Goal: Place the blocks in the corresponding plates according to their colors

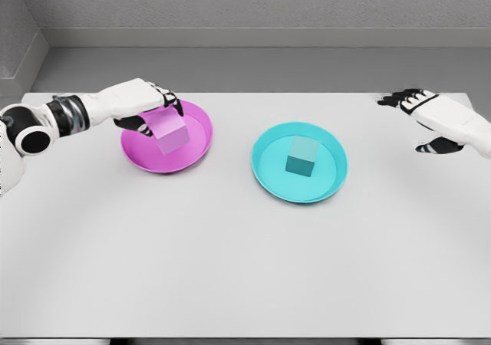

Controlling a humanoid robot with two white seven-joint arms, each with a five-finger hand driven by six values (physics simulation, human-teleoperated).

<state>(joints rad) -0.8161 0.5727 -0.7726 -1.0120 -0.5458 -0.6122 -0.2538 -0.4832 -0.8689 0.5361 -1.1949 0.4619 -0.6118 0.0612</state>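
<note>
Left hand is pinching the pink block over the pink plate; right hand is hovering spread near the table's right edge; teal block is sitting in the teal plate.

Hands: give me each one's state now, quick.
Left hand: closed on the pink block, over the pink plate.
Right hand: open, holding nothing.

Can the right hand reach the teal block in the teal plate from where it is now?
Probably yes: the right hand is open, and nothing lies between it and the teal block.
</note>
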